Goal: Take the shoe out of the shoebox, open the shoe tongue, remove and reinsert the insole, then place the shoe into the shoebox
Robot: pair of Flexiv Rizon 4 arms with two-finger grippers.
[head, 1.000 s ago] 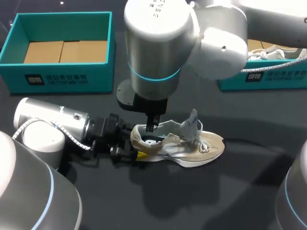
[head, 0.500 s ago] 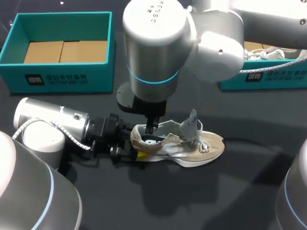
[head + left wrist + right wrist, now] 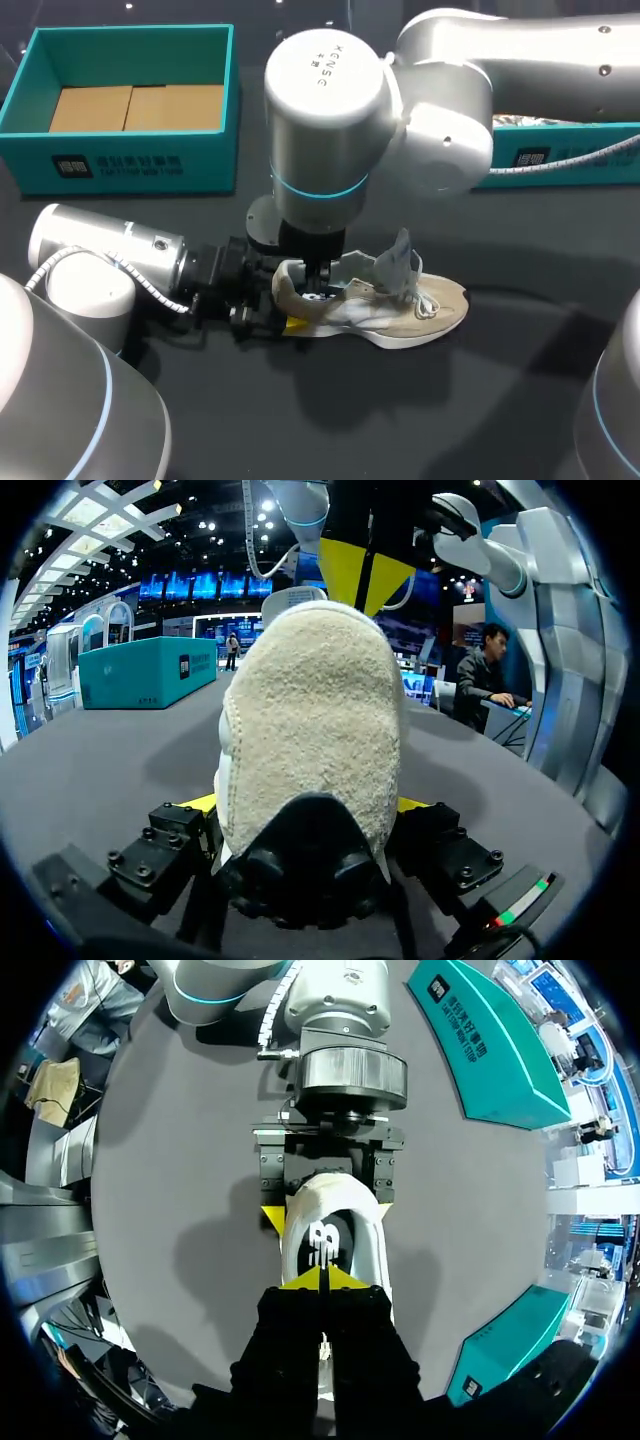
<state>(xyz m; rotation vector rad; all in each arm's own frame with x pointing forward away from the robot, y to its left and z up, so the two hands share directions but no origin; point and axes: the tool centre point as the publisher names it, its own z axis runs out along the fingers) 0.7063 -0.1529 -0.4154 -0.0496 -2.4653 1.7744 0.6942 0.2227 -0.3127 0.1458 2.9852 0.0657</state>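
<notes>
At frame centre the shoe [image 3: 385, 300] lies on the table [image 3: 520, 400], heel clamped by the left gripper [image 3: 285, 305]; the right gripper [image 3: 322, 1278], tips pinched together, moves down toward the insole [image 3: 325, 1242]: peel it up slowly

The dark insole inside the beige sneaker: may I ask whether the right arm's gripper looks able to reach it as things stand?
Probably yes: the right gripper hangs directly over the dark insole, the pale tongue of the beige sneaker stands lifted clear, and the left gripper clamps the heel.
</notes>
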